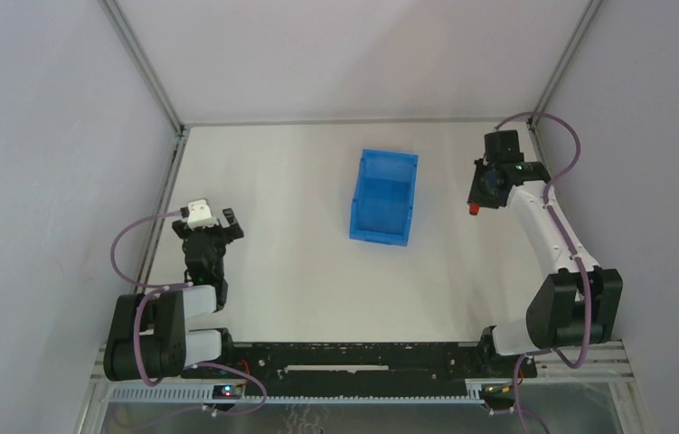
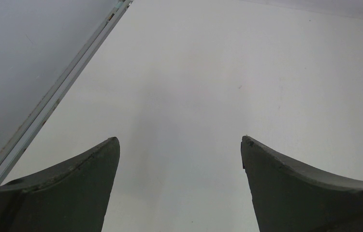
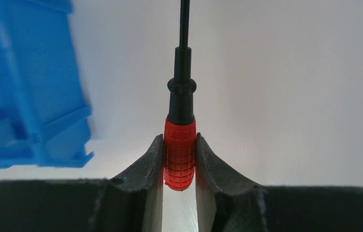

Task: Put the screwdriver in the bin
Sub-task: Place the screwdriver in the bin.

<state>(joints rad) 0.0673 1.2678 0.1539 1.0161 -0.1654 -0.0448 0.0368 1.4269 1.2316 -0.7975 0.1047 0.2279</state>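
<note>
My right gripper (image 3: 180, 140) is shut on the red handle of the screwdriver (image 3: 180, 154); its thin black shaft points away from me, up the right wrist view. From above, the right gripper (image 1: 485, 194) hangs to the right of the blue bin (image 1: 383, 197), with the red handle end (image 1: 475, 209) showing below it. The bin is open-topped and looks empty from above; its ribbed corner shows at the left of the right wrist view (image 3: 29, 87). My left gripper (image 1: 212, 228) is open and empty at the table's left side, far from the bin; in its wrist view (image 2: 180, 145) only bare table lies between the fingers.
Grey walls enclose the white table on the left, back and right. A metal rail (image 2: 58, 94) runs along the table's left edge close to the left gripper. The arm bases sit on a black rail (image 1: 344, 357) at the near edge.
</note>
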